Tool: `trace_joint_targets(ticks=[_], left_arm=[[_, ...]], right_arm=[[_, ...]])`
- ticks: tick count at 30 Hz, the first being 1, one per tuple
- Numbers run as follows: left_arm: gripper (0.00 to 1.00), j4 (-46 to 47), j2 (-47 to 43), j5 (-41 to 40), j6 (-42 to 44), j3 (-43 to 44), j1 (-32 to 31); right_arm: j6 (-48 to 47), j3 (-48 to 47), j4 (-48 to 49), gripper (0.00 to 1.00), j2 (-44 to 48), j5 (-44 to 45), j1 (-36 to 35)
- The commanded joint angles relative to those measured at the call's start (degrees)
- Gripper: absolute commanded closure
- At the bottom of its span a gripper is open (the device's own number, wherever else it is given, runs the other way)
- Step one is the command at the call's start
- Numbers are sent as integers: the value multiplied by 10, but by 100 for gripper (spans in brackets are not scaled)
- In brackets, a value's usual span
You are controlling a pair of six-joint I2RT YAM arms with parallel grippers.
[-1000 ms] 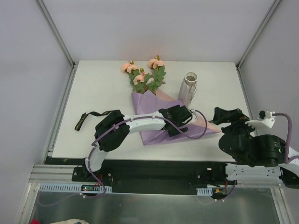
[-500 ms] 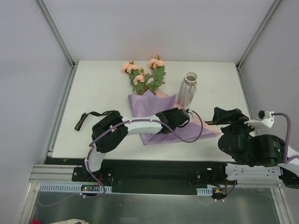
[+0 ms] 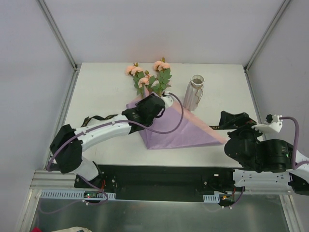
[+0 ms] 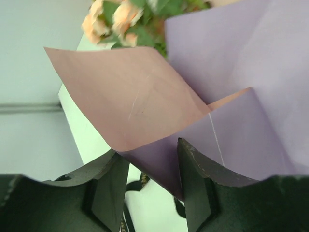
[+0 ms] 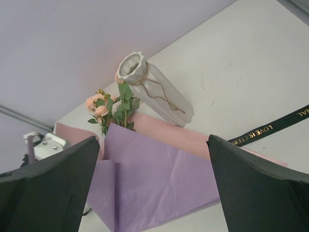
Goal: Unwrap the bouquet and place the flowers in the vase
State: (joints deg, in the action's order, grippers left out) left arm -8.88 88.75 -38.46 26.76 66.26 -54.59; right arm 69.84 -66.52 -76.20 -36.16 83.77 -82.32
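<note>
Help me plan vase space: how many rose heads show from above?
5: two left rose heads, middle rose head nearest the lilac paper, two right rose heads. Others may be hidden.

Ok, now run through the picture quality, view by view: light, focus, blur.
Top external: even, soft light, faint shadows on the table, everything sharp. Left wrist: the paper fills the frame in focus, the flowers behind it are blurred. Right wrist: vase and ribbon lettering crisp, the near fingers dark and soft.
</note>
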Motion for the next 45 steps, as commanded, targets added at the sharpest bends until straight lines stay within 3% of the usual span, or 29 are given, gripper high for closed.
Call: trace_joint_targets(ticks=[1, 7, 10, 17, 22, 27, 34, 35, 37, 39, 42, 45], left_arm=[[57, -58, -69, -12, -42, -55, 47], [56, -119, -171, -1, -84, -144, 87], [37, -161, -213, 20, -98, -186, 92], [23, -220, -270, 41, -93, -213, 126], [1, -277, -296, 71, -73, -197, 139], [1, -350, -314, 144, -65, -120, 148], [1, -471, -272, 416, -43, 111, 158], [1, -532, -260, 509, -33, 135, 159], [1, -600, -207, 574, -5, 194, 159], [1, -627, -173, 571, -17, 214, 160], [1, -518, -184, 491, -50, 184, 164], [1, -468, -149, 500, -59, 182, 173]], right_arm=[[-8, -7, -182, 1, -21, 57, -1], [-6, -13, -182, 1, -46, 61, -1], [-8, -18, -182, 1, -65, 64, -1], [-15, -32, -182, 2, -94, 67, -1], [-26, -41, -182, 2, -105, 69, -1], [-34, -43, -181, 2, -116, 70, -1], [-36, -39, -182, 2, -160, 68, -1], [-35, -41, -182, 3, -166, 65, 0], [-33, -41, -182, 2, -180, 63, -1], [-25, -39, -182, 2, -184, 59, 0], [-13, -34, -182, 2, -185, 54, 0], [-18, -39, -183, 2, -193, 56, -1]])
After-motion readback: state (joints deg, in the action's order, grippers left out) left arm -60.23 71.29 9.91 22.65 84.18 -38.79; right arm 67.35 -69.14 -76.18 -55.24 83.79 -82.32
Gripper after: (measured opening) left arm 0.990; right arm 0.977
